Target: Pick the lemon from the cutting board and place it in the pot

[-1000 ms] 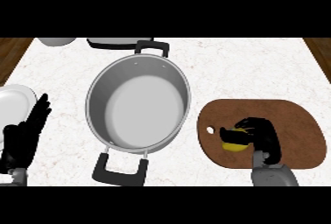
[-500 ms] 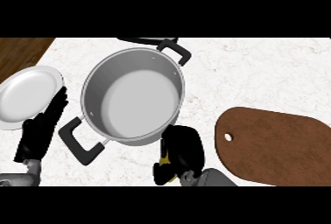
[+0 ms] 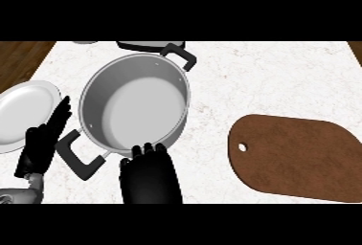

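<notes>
The steel pot (image 3: 134, 112) with black handles stands at the counter's middle left, and its inside shows no contents. My right hand (image 3: 148, 174) hovers at the pot's near rim, back of the hand up, fingers curled downward. The lemon is hidden beneath that hand. At the right lies the brown cutting board (image 3: 300, 155), bare on top. By the pot's near handle my left hand (image 3: 42, 146) rests open, fingers pointing up.
A white plate (image 3: 21, 115) sits at the left edge beside my left hand. Another dark pan (image 3: 152, 45) shows at the back edge behind the pot. Wooden floor shows past the counter's far left corner.
My right hand has carried the lemon from the cutting board leftward to the pot's near rim. The lemon's yellow, visible earlier, is now covered. The view has shifted right.
</notes>
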Controlling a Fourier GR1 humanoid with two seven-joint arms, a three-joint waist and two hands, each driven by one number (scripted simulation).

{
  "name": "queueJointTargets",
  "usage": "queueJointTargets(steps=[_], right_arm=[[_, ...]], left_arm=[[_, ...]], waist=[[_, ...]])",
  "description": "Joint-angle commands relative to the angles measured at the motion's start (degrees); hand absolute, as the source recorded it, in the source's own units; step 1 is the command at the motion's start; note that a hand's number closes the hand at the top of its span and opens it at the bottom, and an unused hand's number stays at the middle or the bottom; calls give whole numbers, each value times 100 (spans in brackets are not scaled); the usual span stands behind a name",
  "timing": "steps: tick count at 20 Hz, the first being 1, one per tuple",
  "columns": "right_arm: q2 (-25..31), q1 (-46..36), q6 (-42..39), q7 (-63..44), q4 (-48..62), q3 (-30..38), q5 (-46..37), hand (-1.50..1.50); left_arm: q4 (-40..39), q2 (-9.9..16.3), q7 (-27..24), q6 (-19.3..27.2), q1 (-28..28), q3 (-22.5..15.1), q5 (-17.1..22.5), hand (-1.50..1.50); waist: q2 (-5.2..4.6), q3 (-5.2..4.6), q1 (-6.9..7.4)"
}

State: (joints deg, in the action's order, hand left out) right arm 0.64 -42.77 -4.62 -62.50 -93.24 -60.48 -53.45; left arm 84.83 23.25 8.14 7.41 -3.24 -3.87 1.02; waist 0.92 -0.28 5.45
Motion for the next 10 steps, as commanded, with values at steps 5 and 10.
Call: queueJointTargets(steps=[5, 10], right_arm=[[-60, -1042, 654, -1595, -510, -18, -111, 150], [-60, -1678, 1113, -1546, -182, 569, 166, 150]], left_arm=[[-85, 38, -166, 29, 102, 140, -20, 0], [-66, -59, -182, 36, 92, 107, -16, 0]], waist=[[-6, 8, -147], [-47, 9, -130]])
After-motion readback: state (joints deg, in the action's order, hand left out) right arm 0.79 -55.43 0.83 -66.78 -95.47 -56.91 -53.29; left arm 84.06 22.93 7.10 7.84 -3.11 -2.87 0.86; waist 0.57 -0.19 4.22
